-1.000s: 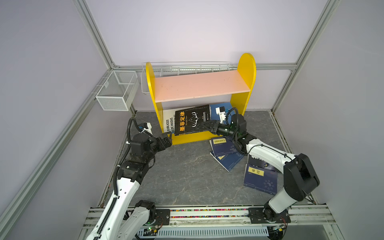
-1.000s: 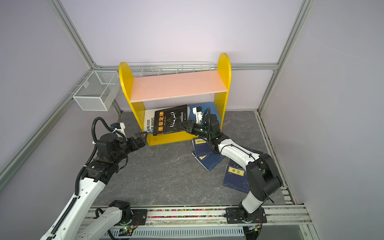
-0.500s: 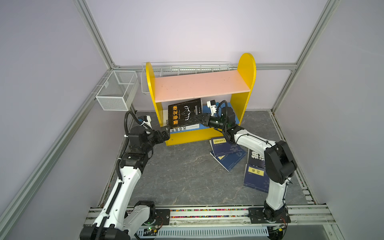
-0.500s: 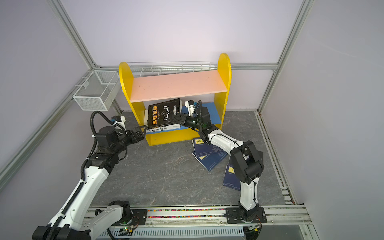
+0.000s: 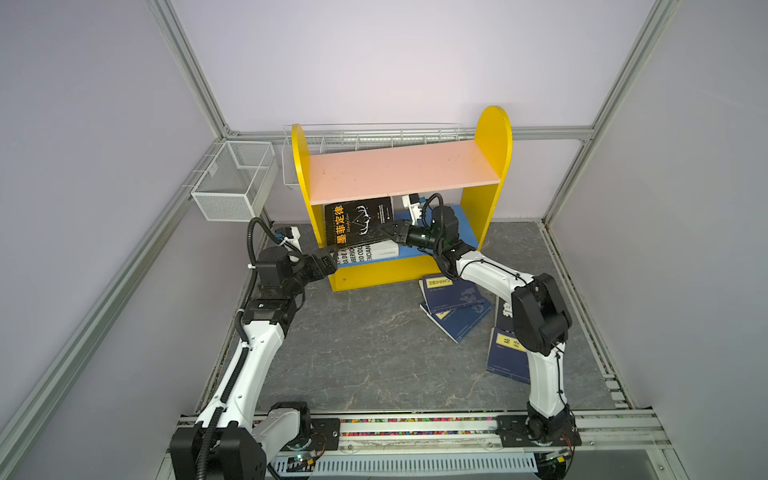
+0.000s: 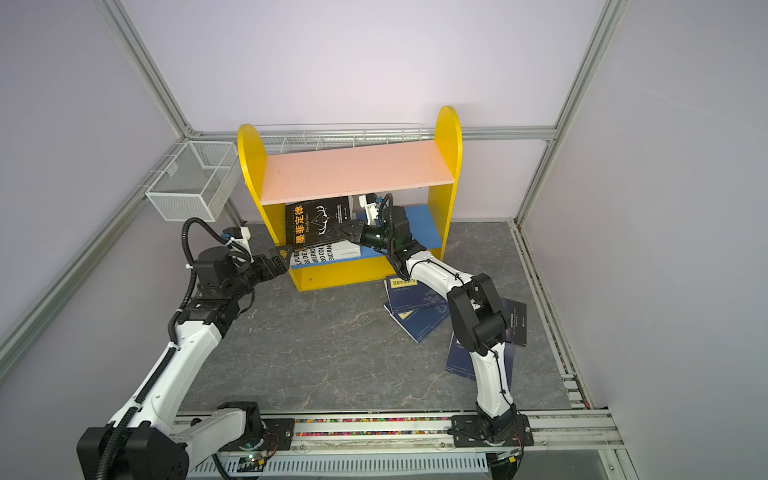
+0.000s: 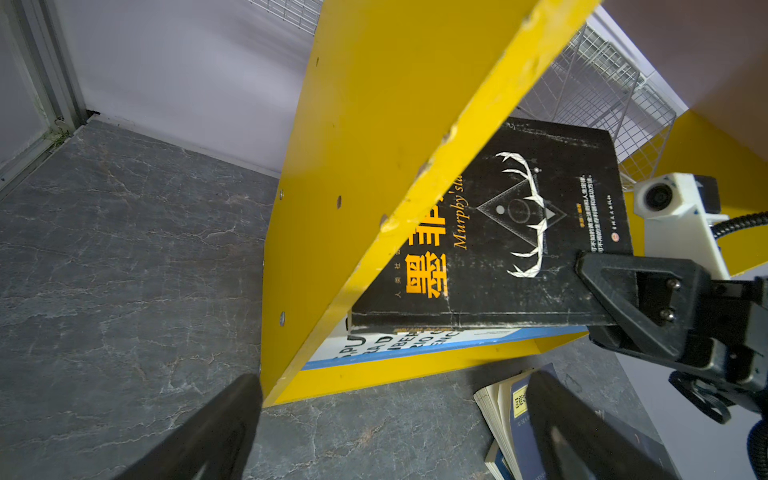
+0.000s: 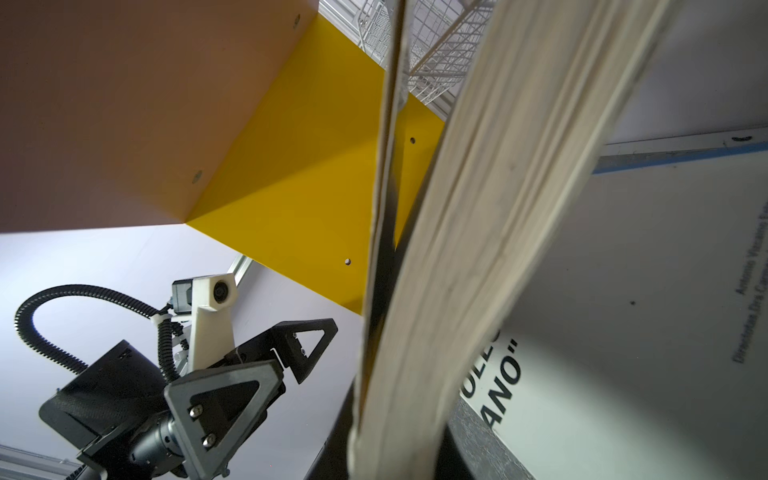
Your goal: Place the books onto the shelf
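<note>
Gripping black book [image 5: 358, 222] by its right edge with right gripper [image 5: 388, 230], cover forward, standing on flat white book [image 5: 374, 252] at left end of shelf [image 5: 399, 174] lower board. Holding left gripper [image 5: 332, 258] wide open, empty, near shelf's front left corner. Showing navy books [image 5: 455, 299] overlapped on worktop before shelf's right end.

In both top views the black book [image 5: 357, 222] hides most of the white book [image 5: 376, 250], leaving only scraps of lettering, and the right arm [image 5: 536, 320] hides much of a navy book [image 5: 503, 363]. In the left wrist view the shelf's yellow side panel [image 7: 374, 166] cuts off the black book's title, its fine print is too small to read, and the fingers [image 7: 216, 432] of the left gripper [image 7: 395, 384] are blurred and run off the edge. In the right wrist view its pages [image 8: 498, 208] are a blur.
</note>
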You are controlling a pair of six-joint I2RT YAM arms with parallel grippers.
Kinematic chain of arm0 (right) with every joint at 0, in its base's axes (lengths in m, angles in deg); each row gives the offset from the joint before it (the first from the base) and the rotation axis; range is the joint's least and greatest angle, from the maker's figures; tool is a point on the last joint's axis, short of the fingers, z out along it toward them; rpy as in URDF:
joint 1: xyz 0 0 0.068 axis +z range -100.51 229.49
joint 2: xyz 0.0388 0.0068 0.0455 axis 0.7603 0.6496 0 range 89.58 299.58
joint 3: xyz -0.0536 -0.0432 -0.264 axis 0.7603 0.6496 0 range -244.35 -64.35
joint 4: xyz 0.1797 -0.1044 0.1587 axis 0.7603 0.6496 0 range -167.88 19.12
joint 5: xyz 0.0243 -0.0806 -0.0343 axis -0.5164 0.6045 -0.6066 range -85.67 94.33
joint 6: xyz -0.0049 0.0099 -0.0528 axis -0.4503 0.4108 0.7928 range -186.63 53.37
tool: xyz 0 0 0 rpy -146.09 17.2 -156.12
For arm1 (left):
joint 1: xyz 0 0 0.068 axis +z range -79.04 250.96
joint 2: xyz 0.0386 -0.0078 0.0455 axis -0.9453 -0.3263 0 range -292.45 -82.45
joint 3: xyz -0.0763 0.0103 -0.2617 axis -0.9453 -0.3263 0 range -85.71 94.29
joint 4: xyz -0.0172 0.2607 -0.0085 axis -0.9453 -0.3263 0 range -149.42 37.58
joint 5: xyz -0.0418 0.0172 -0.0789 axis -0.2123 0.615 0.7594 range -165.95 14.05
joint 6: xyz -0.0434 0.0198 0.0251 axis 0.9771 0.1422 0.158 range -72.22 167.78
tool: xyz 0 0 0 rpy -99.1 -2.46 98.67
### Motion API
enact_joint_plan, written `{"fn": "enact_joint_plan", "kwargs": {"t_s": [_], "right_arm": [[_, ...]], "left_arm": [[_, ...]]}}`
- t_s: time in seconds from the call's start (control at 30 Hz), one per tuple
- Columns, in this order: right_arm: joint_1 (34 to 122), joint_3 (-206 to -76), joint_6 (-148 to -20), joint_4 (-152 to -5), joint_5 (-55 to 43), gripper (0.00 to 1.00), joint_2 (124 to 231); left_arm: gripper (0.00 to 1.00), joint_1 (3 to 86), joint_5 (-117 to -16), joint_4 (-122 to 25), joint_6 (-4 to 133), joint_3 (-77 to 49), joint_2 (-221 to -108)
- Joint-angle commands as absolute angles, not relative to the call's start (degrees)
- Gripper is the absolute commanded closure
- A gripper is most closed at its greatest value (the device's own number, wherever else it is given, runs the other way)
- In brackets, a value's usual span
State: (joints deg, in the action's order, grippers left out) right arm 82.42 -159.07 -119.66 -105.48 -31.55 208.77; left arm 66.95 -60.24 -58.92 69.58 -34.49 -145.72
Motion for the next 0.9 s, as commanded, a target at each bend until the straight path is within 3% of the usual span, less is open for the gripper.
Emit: {"fn": "enact_joint_plan", "kwargs": {"t_s": [0.0,0.53,0.87], "right_arm": [[82.9,-161.8,-118.5,-108.0,-32.5,0.83,209.7],[83.6,-167.2,-116.6,-102.0,-33.2,0.83,214.5],[83.6,-167.5,-116.7,-99.2,-32.7,0.83,216.2]], "left_arm": [[0.01,67.4,-59.8,-57.0,68.9,-33.1,-146.5],[0.01,67.6,-61.8,-57.0,68.5,-33.1,-148.0],[0.01,67.6,-62.5,-49.6,71.3,-32.9,-154.0]]}}
